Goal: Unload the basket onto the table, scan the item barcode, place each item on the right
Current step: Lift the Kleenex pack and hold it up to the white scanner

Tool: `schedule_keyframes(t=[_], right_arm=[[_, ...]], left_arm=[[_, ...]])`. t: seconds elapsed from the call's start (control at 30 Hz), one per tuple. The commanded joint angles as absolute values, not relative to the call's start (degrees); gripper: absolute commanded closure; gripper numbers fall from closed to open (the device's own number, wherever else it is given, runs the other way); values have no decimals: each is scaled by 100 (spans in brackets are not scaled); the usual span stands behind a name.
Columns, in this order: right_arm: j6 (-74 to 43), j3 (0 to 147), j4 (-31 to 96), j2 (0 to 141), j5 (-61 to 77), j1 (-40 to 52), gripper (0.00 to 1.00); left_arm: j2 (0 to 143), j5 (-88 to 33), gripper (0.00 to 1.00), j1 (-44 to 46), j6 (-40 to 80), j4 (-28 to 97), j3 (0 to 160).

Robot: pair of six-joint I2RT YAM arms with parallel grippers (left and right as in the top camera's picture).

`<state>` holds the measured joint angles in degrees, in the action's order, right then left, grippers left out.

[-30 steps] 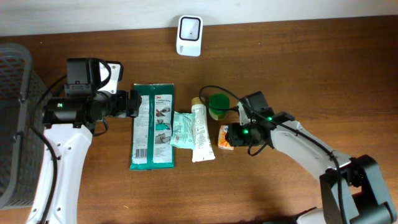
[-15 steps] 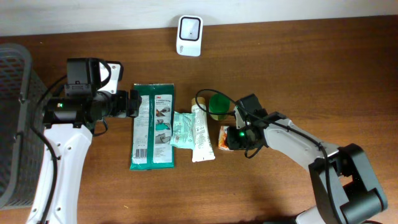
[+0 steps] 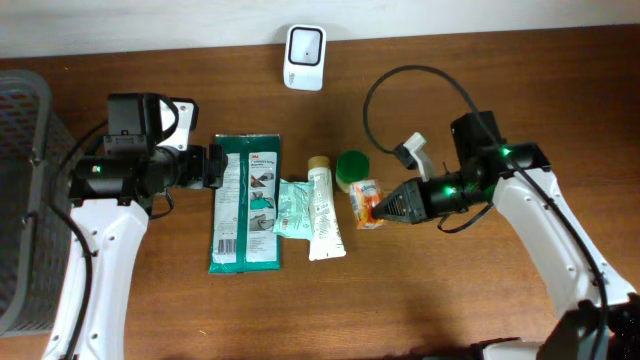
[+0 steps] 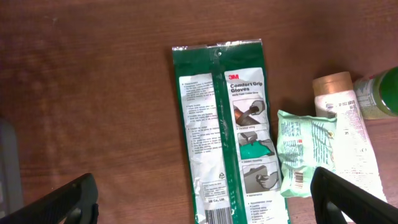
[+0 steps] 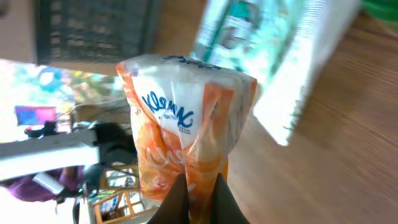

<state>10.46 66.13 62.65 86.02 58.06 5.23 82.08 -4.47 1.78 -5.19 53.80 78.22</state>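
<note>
**Overhead.** A dark wire-mesh basket [image 3: 22, 120] is set at the left edge of the brown wood-grain surface [image 3: 450, 300], well left of the green glove packet [image 3: 247, 205]. What the basket holds cannot be made out. The glove packet, flat and glossy, is laid lengthwise. Just right of it a small, crinkled mint-green wipes pack [image 3: 293, 208] is seen. Next comes a pale tube [image 3: 325, 215] with a tan cap, then a round green lid [image 3: 352, 170]. A white, rounded scanner [image 3: 304, 57] is placed above the packet's upper right corner, near the far edge.

The orange-and-white tissue pack [image 3: 366, 202], the item to be scanned, is found right of the glove packet, just past the tube. It is gripped at its right end by the right fingers [image 3: 388, 206]. The left fingers [image 3: 212, 167] are held at the packet's upper left corner.

**Left wrist.** The left fingers [image 4: 68, 202] are spread wide, one at each lower corner of the frame, with the glove packet and the wipes pack between them below. Lettering not legible from overhead is read here: "3M Comfort Grip Gloves". A small barcode is also seen on the wipes pack.

**Right wrist.** The tissue pack's thin, wrinkled film and blue lettering are shown close up. Its gathered end is pinched between the right fingers [image 5: 180, 198], which are closed narrowly on it. The wipes pack, tube and basket mesh are blurred behind.
</note>
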Motion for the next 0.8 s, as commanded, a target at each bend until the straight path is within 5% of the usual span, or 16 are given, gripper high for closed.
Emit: schedule_keyframes(t=[0.0, 0.67, 0.77], right_arm=[[1354, 6720, 6285, 8414, 6993, 506, 96], [1304, 6801, 6276, 8394, 7046, 646, 96], [528, 7105, 5975, 8394, 6490, 996, 96]], left_arm=[[8217, -451, 1, 141, -633, 5369, 7841], [8217, -451, 1, 143, -635, 5369, 7841], [8217, -451, 1, 143, -635, 5369, 7841]])
